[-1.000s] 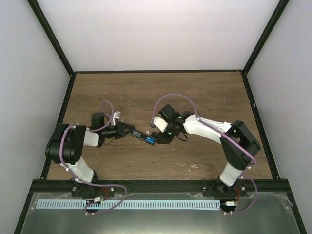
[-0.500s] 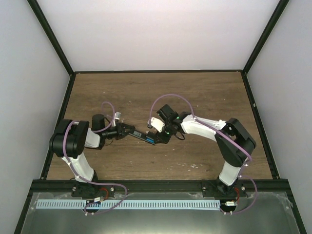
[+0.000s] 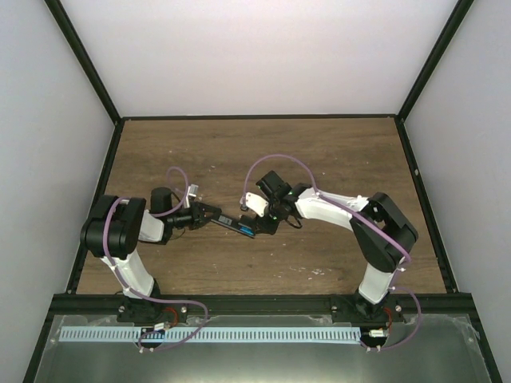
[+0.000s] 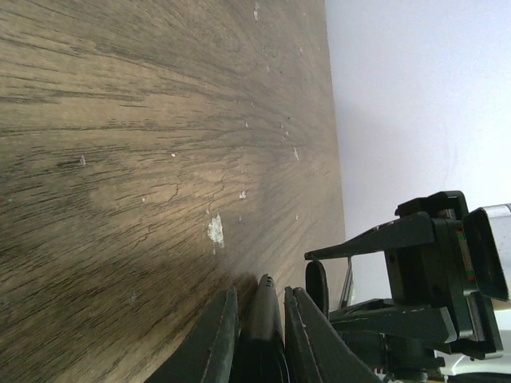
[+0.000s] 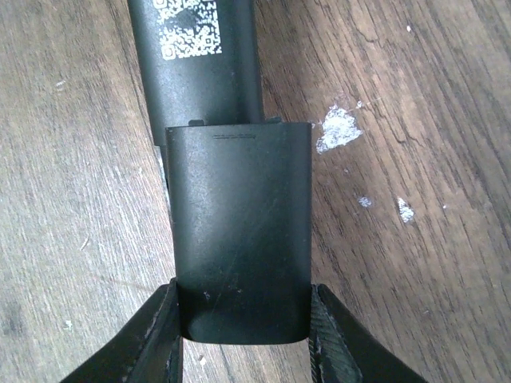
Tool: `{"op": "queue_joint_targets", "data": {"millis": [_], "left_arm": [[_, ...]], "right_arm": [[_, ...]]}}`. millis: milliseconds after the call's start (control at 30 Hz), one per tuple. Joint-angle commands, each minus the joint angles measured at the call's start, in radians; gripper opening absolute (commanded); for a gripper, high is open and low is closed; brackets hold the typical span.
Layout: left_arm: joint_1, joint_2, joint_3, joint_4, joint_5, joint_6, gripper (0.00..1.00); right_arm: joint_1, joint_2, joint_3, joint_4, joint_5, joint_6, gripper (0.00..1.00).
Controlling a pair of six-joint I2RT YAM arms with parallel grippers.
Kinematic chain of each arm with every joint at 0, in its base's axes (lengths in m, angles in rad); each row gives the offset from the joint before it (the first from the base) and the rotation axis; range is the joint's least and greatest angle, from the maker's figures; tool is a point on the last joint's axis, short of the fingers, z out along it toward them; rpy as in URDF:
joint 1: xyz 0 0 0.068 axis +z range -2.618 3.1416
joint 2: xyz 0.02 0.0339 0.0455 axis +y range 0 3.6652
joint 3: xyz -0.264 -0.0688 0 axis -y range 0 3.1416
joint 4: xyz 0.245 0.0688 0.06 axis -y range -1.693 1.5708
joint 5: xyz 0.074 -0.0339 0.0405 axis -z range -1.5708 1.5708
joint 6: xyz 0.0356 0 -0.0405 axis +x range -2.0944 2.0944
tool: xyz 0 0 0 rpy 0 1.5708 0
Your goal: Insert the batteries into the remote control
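Note:
The remote control [image 3: 227,221] is a slim black bar lying across the table's middle between the two arms. My left gripper [image 3: 204,215] is shut on its left end; the left wrist view shows the remote's edge [image 4: 267,335] pinched between the fingers. My right gripper [image 3: 258,227] is shut on the short black cover piece [image 5: 239,231]. The cover lies over the remote's near end, with the remote's coded label [image 5: 192,32] beyond it. A small bright blue patch, the batteries [image 3: 248,230], shows at the remote's right end. The battery bay is still partly open.
White paint chips [image 5: 337,128] dot the brown wooden table [image 3: 319,152]. Black frame posts and white walls enclose it on three sides. The right arm's black wrist [image 4: 431,279] fills the lower right of the left wrist view.
The right gripper has shifted slightly left. The left arm's shoulder has turned. Both grips are unchanged.

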Motion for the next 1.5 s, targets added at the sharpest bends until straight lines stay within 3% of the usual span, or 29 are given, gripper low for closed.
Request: {"op": "queue_joint_targets", "data": {"millis": [0,1467], "left_arm": [[-0.003,0.005,0.002,-0.012,-0.003,0.048,0.0],[-0.003,0.002,0.013,-0.055,-0.003,0.07,0.0]], "right_arm": [[0.011,0.028,0.004,0.008,0.007,-0.025,0.2],[0.04,0.077,0.012,0.037,0.071,-0.021,0.26]]}}
